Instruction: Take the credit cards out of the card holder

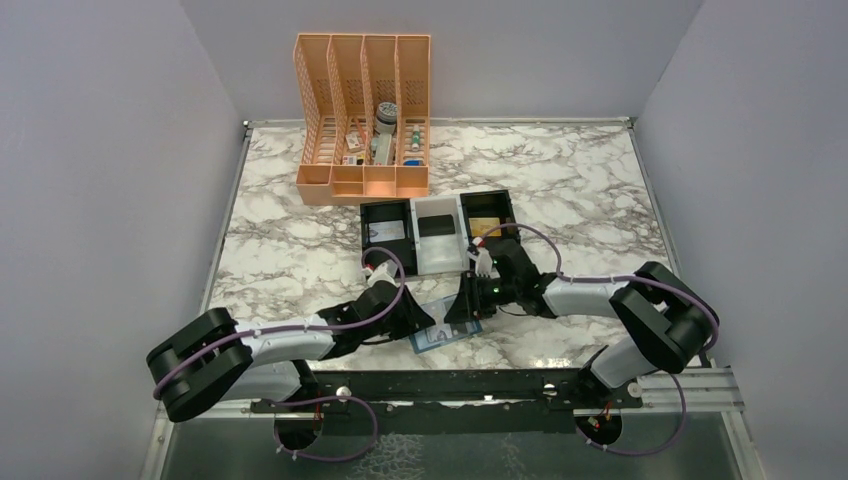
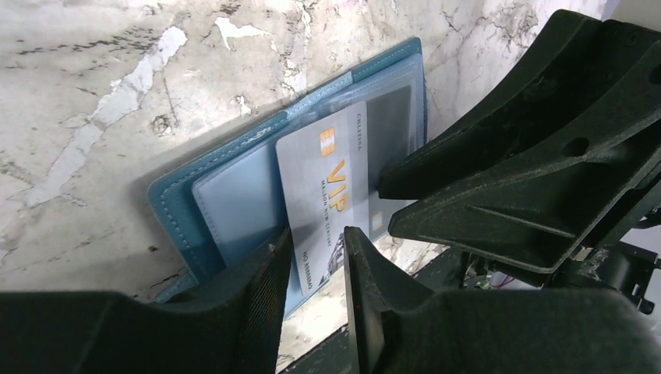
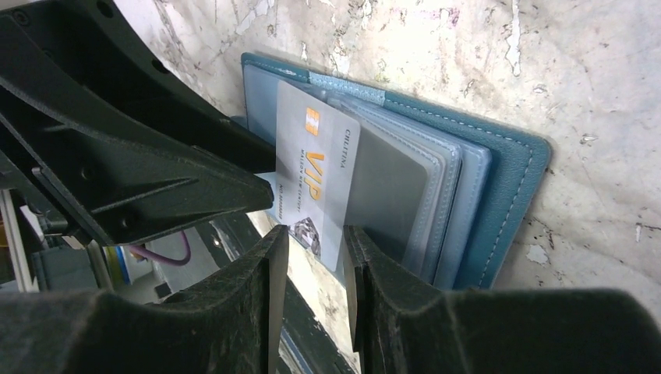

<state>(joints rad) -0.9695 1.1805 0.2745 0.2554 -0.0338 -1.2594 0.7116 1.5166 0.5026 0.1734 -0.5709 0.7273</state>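
Top external view: the card holder [image 1: 447, 338] lies open and flat at the middle of the tabletop's [image 1: 600, 200] near edge. Its long axis runs roughly along that edge, slightly skewed. Left wrist view: a silver credit card [image 2: 323, 195] marked VIP lies across the holder's inner sleeves. The card's long axis is about square to the holder's, and one short end lies about flush with the holder's long edge toward the arm bases.

Both arms reach low and inward from their bases, elbows out, and their wrists meet nose to nose over the holder. The left gripper [image 2: 317, 235] has its jaws parted, with the card's near end showing in the gap. The right gripper [image 3: 316, 234] likewise stands with its jaws apart above the same card end. Whether any finger touches the card cannot be told.

The tabletop is white marble with grey veins, enclosed by plain pale walls [image 1: 100, 150]. A black-and-white three-compartment tray [image 1: 438, 265] sits near the centre, and an orange file rack [image 1: 363, 120] stands toward the far edge.
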